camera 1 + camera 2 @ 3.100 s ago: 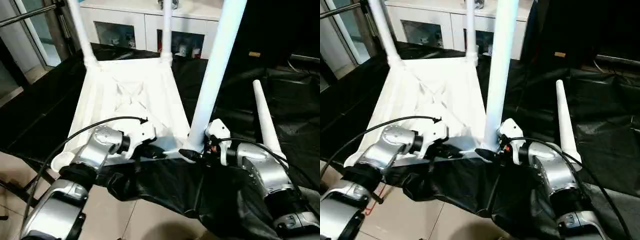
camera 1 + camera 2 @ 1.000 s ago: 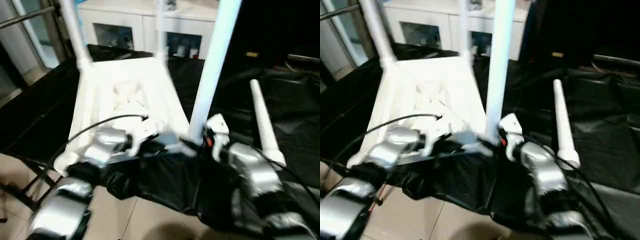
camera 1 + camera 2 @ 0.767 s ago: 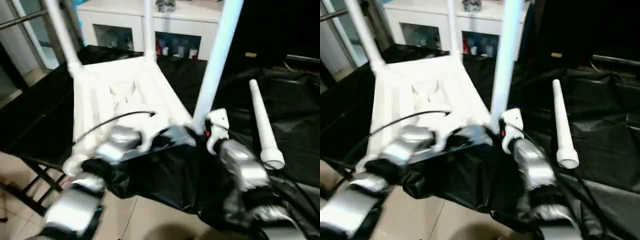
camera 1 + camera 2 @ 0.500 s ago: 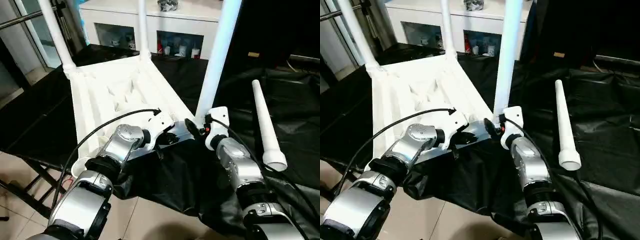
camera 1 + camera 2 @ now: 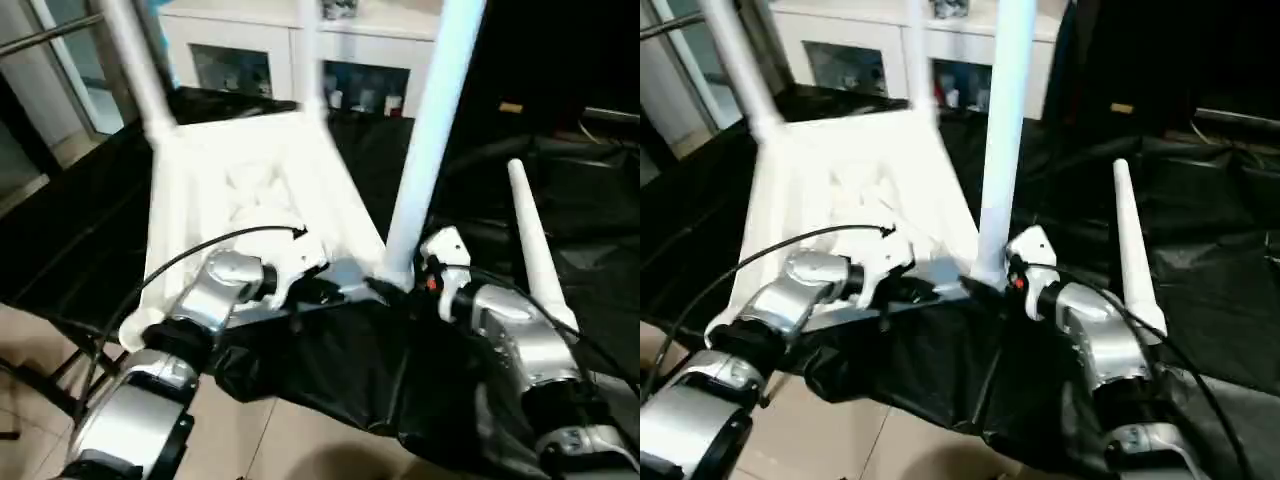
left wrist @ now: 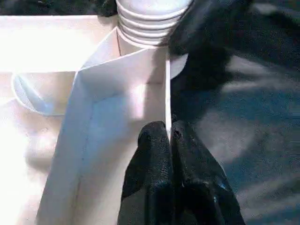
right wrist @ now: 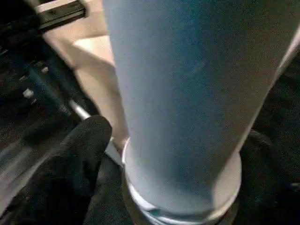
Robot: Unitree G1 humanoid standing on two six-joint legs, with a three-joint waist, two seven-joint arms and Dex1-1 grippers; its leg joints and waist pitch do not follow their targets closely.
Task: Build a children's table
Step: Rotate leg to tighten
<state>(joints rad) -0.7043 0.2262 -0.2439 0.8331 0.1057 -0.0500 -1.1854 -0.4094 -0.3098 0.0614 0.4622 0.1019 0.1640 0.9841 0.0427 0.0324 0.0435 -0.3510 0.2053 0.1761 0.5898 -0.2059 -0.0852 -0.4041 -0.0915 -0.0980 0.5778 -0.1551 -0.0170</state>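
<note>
The upturned tabletop (image 5: 250,190) lies on black sheeting (image 5: 560,190) — a white glass-fronted cabinet (image 5: 300,60) behind, tiled floor (image 5: 250,440) in front. The left gripper (image 6: 168,136) pinches its near rim. The right gripper (image 7: 154,178) straddles a standing leg (image 5: 425,130), fingers wide. A loose leg (image 5: 535,240) lies beside.

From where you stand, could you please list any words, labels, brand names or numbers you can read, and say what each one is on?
None can be read.
The tabletop, the upright leg and the loose leg are plain white.
The small items behind the cabinet glass are too blurred to read.
The small tan patch on the dark background is too small to read.
</note>
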